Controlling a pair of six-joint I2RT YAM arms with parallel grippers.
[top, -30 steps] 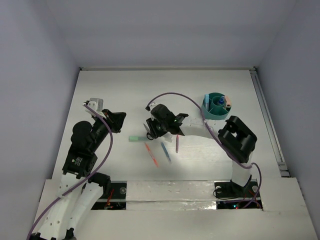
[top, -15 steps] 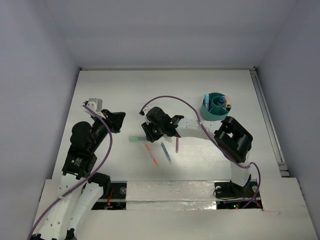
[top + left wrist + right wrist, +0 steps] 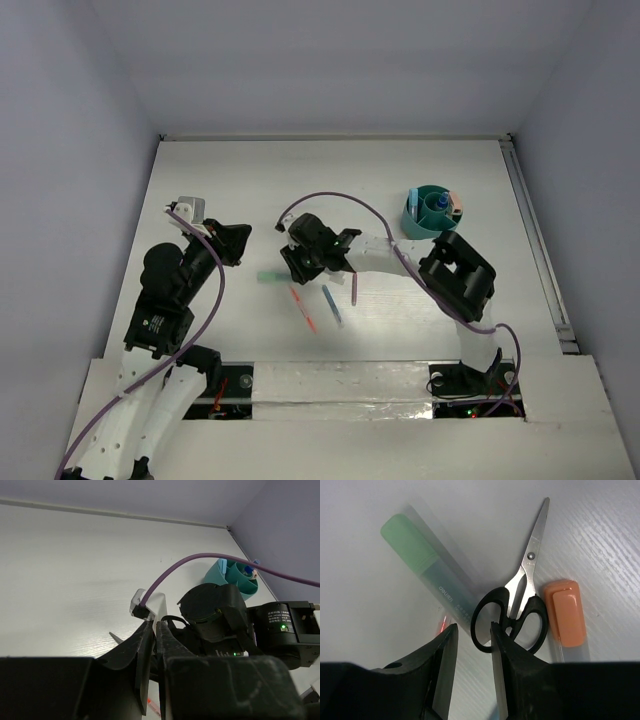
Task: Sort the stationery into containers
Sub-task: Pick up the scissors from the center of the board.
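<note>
I see my right hand (image 3: 472, 626) half-spread, seemingly straddling one glossy black loop of the scissors (image 3: 520, 597), just right of the green marker (image 3: 427, 575); steel blades point away. My left hand (image 3: 154, 625) is pressed together.

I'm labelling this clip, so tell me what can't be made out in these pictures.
Scissors: hidden in the top view under the right gripper.
Orange marker: barrel hidden behind that gripper's body in the right wrist view.
Cup contents: too small from the top; arm and cable partly cover them in the left wrist view.
</note>
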